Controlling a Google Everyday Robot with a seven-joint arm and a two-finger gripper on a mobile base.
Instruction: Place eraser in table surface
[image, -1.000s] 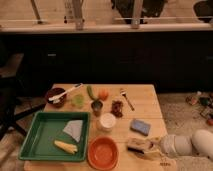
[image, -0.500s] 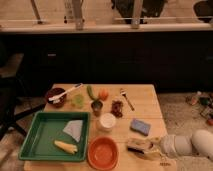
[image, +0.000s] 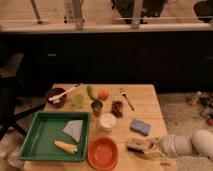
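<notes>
Now the claw (image: 150, 148) is above the table surface (image: 145, 100) with the eraser at its fingers — whether pinching it, I cannot tell.

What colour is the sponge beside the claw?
Blue sponge, just above the claw at the eraser; camera view.

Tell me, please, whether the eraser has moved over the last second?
No. The eraser sits at the gripper, the same spot right of the orange bowl and below the blue sponge.
</notes>
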